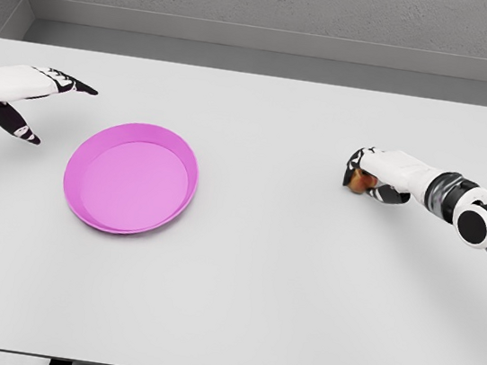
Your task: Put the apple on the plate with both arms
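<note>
**Apple in right hand's grasp, plate bare, left hand idle at table's left edge**

Left side: the left hand (22, 92) enters from the left border of the head view and hovers over the white table (247, 283). Its fingers are stretched out toward the right and relaxed, the thumb hanging apart below them; nothing is held. It sits near the plate's upper left, not touching it.

Left of centre: the pink plate (93, 207) lies flat on the table, rim raised all round. Its inner surface carries no object. It stands well apart from the apple.

Right side: the apple (359, 181) is on the right half of the table, largely covered by the right hand (373, 174). Only a small reddish-orange patch shows between the dark fingers. The fingers are curled around the fruit from above and the side, closed on it. Whether the apple rests on the table or is lifted just clear cannot be told from this view.

Far right: the right forearm runs from the hand to the right border, white shell with a dark wrist joint, angled low over the table.
</note>
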`<action>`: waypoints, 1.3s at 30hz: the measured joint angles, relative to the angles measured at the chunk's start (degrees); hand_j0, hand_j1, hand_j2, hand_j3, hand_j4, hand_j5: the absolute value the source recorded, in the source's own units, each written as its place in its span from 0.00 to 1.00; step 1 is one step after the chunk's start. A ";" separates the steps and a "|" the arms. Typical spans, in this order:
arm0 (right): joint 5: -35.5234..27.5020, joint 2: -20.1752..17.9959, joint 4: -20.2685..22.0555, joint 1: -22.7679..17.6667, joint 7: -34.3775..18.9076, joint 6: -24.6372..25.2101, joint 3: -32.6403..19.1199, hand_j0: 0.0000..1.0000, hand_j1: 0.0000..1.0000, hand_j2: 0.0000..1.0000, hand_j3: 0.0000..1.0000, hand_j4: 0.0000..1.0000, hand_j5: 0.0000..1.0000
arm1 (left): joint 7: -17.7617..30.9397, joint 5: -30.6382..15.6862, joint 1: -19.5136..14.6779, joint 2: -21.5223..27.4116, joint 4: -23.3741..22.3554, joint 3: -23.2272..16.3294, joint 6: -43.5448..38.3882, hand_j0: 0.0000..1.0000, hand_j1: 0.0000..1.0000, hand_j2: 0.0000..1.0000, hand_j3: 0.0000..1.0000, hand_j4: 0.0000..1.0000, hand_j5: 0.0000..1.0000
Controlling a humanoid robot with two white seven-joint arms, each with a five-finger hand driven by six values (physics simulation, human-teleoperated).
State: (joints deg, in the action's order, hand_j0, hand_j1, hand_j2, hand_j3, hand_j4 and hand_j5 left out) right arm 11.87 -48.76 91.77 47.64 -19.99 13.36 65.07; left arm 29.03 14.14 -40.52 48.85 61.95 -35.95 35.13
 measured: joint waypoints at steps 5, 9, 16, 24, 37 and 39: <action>-0.03 0.00 0.65 0.00 0.00 -0.12 -0.17 0.53 0.53 0.53 0.53 0.53 0.53 | 0.00 -0.06 0.00 0.04 0.00 0.03 0.00 1.00 1.00 1.00 1.00 1.00 1.00; -0.09 -0.04 1.62 0.09 -0.09 -0.15 -0.38 0.53 0.53 0.53 0.53 0.53 0.53 | 0.00 -0.07 0.00 0.05 0.00 0.04 0.00 1.00 1.00 1.00 1.00 1.00 1.00; -0.12 -0.34 5.16 0.00 -0.16 -0.18 -0.86 0.53 0.53 0.53 0.53 0.53 0.53 | 0.00 -0.07 0.00 0.05 0.00 0.06 0.00 1.00 1.00 1.00 1.00 1.00 1.00; -0.08 -0.51 8.31 -0.09 -0.22 -3.64 -1.12 0.54 0.54 0.54 0.54 0.54 0.54 | 0.00 -0.06 0.00 0.05 0.00 0.19 0.00 1.00 1.00 1.00 1.00 1.00 1.00; -0.09 1.51 8.60 0.26 -0.08 -9.27 -1.03 0.54 0.54 0.54 0.54 0.54 0.54 | 0.00 -0.04 0.00 0.05 0.00 0.28 0.00 1.00 1.00 1.00 1.00 1.00 1.00; -0.09 2.03 8.62 0.26 -0.08 -10.07 -0.99 0.54 0.54 0.54 0.54 0.54 0.54 | 0.00 -0.05 0.00 0.05 0.00 0.29 0.00 1.00 1.00 1.00 1.00 1.00 1.00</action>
State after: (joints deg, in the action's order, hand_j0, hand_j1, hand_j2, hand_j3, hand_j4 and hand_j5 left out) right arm 11.78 -46.72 100.39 47.90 -20.07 3.29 64.08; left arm 29.03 14.10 -40.52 48.90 61.96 -35.66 35.13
